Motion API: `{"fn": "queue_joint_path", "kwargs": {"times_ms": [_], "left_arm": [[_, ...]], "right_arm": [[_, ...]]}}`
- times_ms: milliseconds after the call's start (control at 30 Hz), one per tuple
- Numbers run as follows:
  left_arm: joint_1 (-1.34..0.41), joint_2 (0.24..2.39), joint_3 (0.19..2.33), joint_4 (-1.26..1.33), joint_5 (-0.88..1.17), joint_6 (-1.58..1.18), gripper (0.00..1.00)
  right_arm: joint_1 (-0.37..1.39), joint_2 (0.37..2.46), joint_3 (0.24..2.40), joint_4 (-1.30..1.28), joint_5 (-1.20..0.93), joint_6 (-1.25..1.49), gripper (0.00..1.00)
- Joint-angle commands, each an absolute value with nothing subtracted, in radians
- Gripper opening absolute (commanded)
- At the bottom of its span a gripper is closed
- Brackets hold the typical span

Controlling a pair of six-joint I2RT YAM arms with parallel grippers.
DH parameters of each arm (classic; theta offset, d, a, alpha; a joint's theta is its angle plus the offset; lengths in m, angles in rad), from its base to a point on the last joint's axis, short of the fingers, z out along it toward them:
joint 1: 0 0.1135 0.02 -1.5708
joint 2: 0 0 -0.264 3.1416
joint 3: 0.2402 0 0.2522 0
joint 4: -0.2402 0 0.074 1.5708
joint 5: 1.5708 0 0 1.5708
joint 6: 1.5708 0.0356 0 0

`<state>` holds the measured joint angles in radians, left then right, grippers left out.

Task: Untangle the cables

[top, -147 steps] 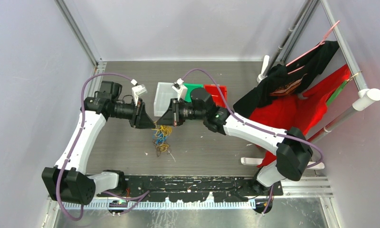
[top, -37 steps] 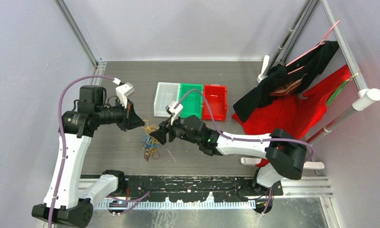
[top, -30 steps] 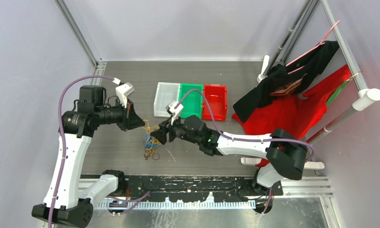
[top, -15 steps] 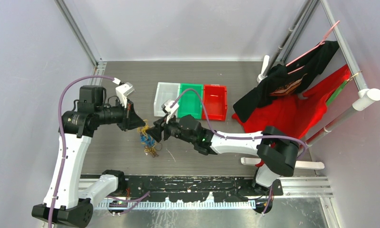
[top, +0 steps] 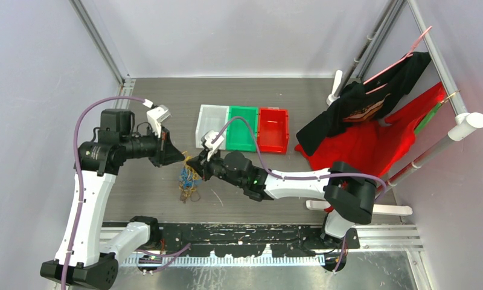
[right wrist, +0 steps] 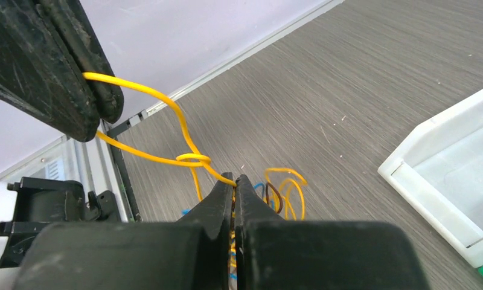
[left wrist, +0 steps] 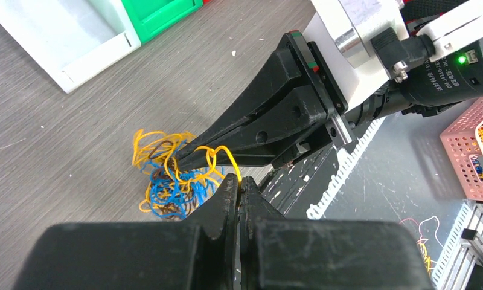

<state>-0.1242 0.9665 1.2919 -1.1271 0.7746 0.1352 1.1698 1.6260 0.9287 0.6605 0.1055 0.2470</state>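
- Pinching a yellow strand [right wrist: 194, 158] between the tips of my left hand [left wrist: 239, 181] — the jaws are pressed tight together on the wire.
- My right hand [right wrist: 234, 180] is clenched as well. Its tips nip the same yellow strand just past a small knot where the wire crosses itself.
- The two hands meet almost tip to tip above the bench [top: 287, 96], the left reaching in from the left and the right from the right. A short loop of the strand runs between them.
- The rest of the cables [top: 188, 181] is a curly clump of yellow-orange, blue and dark brown wires, just below and nearer than the hands. Its lower part lies on the bench — I cannot tell how much of it is lifted clear.
- The yellow strand runs down from my tips into that clump, tangled with the blue loops.
- Beyond the hands, three shallow trays sit side by side and touching: a white tray [top: 197, 136], a green tray [top: 246, 136] and a red tray [top: 274, 130]. The white one is closest to the hands.
- The purple arm cable [top: 251, 130] of my right arm arches over the green tray.
- At the far right, a black cloth [top: 360, 109] and a red cloth [top: 372, 145] hang from a rail.
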Motion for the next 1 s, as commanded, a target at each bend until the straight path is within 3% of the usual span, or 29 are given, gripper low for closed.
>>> {"fn": "queue_joint_path", "kwargs": {"times_ms": [0,67,100,167,200,300,600,967], "left_arm": [[-0.126,0.940,1.308,-1.121,0.806,0.144,0.00],[-0.126,0.933,1.288,-1.108,0.776,0.158,0.04],[-0.126,0.928,1.276,-1.100,0.757,0.164,0.18],[-0.126,0.921,1.250,-1.097,0.736,0.183,0.58],[-0.126,0.917,1.235,-1.097,0.739,0.188,0.70],[-0.126,0.911,1.176,-1.093,0.760,0.208,0.86],[-0.126,0.860,1.074,-0.973,0.942,0.149,0.83],[-0.126,0.889,1.124,-0.953,0.917,0.152,0.29]], "right_arm": [[1.189,1.576,0.972,0.720,0.166,0.185,0.01],[1.189,1.551,0.972,0.686,0.157,0.185,0.01],[1.189,1.538,0.969,0.668,0.155,0.185,0.01],[1.189,1.510,0.969,0.628,0.157,0.188,0.01],[1.189,1.496,0.968,0.609,0.157,0.190,0.01],[1.189,1.460,0.977,0.556,0.144,0.196,0.01],[1.189,1.422,1.095,0.337,0.101,0.299,0.01],[1.183,1.419,1.167,0.213,0.026,0.435,0.01]]}}
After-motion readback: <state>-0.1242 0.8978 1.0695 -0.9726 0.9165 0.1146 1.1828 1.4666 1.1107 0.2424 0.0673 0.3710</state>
